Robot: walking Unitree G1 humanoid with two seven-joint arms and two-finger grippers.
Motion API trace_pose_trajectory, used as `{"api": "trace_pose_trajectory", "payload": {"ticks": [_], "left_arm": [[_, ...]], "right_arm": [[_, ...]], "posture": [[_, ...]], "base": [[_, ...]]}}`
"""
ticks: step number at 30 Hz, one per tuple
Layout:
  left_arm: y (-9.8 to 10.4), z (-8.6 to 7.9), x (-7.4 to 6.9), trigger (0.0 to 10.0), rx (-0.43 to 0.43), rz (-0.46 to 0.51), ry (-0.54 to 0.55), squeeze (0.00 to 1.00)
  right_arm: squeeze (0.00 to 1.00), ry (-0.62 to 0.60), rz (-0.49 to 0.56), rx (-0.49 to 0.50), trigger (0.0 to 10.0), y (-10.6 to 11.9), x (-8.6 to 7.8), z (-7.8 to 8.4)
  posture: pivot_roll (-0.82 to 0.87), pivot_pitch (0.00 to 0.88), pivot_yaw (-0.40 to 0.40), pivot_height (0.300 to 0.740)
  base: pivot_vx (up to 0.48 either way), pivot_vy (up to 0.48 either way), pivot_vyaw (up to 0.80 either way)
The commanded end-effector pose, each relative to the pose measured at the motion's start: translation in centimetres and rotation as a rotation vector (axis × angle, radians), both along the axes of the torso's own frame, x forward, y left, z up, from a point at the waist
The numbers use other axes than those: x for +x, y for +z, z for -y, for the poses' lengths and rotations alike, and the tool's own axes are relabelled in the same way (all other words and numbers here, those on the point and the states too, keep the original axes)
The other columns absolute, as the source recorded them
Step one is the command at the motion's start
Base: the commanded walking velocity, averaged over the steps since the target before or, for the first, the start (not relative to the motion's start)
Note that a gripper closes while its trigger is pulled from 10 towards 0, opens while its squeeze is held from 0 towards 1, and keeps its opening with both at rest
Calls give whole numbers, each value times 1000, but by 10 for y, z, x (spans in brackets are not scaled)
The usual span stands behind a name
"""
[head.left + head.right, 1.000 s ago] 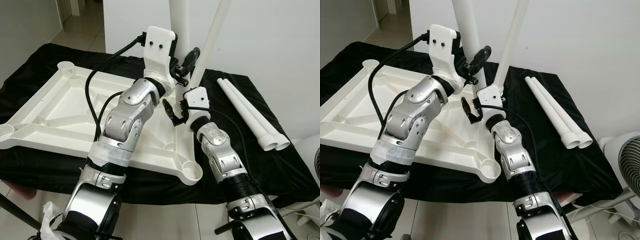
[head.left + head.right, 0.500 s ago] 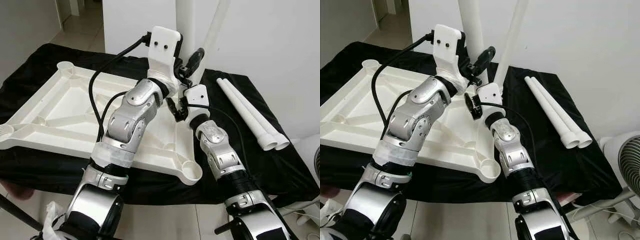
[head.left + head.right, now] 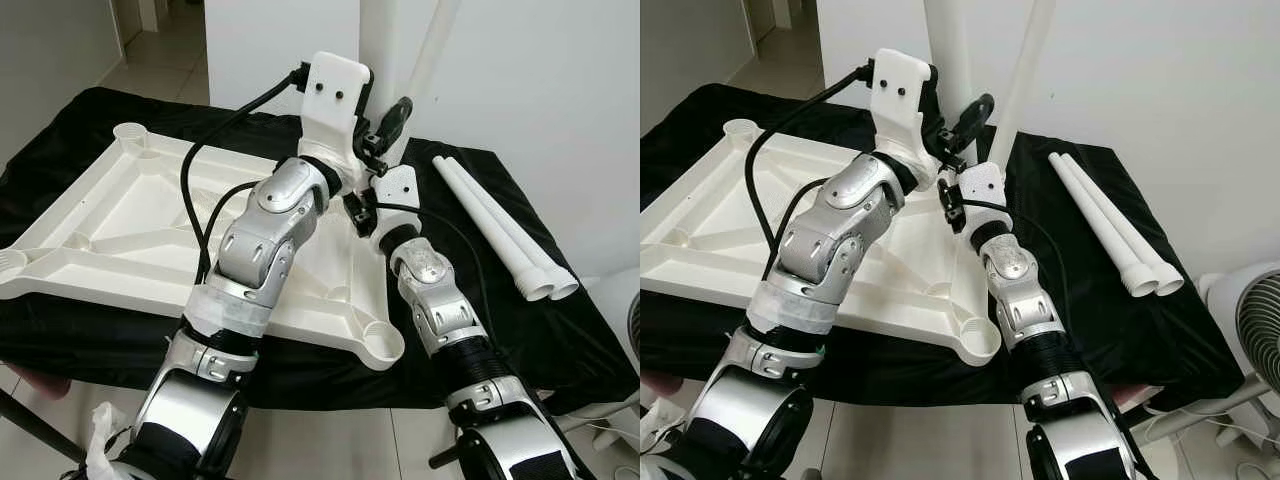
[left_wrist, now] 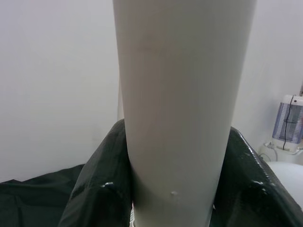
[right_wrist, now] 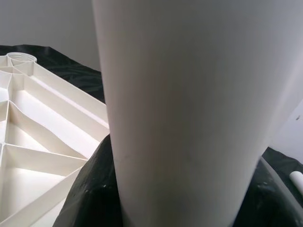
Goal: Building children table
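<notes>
A black cloth covers the surface by a white wall, and on it, to the left, the white tabletop lies upside down with its near and left corner sockets unfilled. At its far right corner one upright leg stands, and both the left end effector and right end effector reach to it, each pinching a second, loose leg as the wrist views suggest. By my judgement seating is unfinished, with two spare legs on the cloth at right and a fan beyond.
</notes>
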State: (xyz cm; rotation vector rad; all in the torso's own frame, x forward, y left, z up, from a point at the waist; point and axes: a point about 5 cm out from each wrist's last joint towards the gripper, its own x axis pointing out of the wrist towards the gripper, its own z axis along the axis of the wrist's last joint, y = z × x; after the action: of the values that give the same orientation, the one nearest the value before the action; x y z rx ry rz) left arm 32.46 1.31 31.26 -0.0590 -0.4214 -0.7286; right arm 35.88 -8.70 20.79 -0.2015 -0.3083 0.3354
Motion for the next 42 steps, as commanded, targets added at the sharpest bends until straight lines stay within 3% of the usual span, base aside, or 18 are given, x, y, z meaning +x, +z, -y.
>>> {"api": "trace_pose_trajectory", "payload": {"ticks": [1,3,4,5,6,10,11,15,19,30,39,40,42], "left_arm": [[4,8,-10,10000,-1,26,-58,0],[4,8,-10,10000,-2,25,-60,0],[3,8,-10,10000,-14,10,-74,616],[3,8,-10,10000,-14,10,-74,616],[3,8,-10,10000,-18,3,-78,1000],[4,8,-10,10000,-16,8,-65,1000],[4,7,-9,10000,-14,12,-59,0],[5,7,-9,10000,-17,13,-56,0],[8,-1,-8,10000,-81,-18,-72,0],[-5,-25,-1,10000,-118,-84,-24,0],[-26,-34,0,10000,-51,-115,40,0],[-39,-38,0,10000,-19,-133,72,0],[-45,-41,1,10000,-11,-148,90,0]], "right_arm": [[0,-85,-8,39,1333,2,5,13],[0,-93,-10,40,1333,2,6,14],[0,-104,-14,45,10000,2,7,16],[0,-104,-14,45,10000,2,7,16],[0,-106,-12,41,10000,3,7,17],[0,-110,-13,41,10000,2,7,17],[0,-110,-14,40,10000,2,7,18],[0,-112,-15,44,10000,2,7,17],[0,-131,-48,126,10000,0,8,20],[0,-177,-71,216,10000,-8,3,35],[0,-225,-76,219,10000,-13,-1,46],[0,-205,-79,213,10000,-16,-4,47],[0,-177,-82,204,10000,-17,-7,46]], "posture": [[116,5,-136,740],[117,5,-136,740],[116,6,-136,740],[116,6,-136,740],[114,6,-136,740],[115,6,-136,740],[115,6,-136,740],[116,5,-136,740],[119,4,-140,740],[126,0,-148,740],[128,0,-150,740],[131,0,-140,740],[131,0,-137,740]], "base": [[0,0,0],[0,0,0],[0,0,0],[0,0,0],[0,0,0],[0,0,0],[0,0,0],[0,0,0],[0,0,0],[0,0,0],[0,0,0],[0,0,0],[0,0,0]]}}
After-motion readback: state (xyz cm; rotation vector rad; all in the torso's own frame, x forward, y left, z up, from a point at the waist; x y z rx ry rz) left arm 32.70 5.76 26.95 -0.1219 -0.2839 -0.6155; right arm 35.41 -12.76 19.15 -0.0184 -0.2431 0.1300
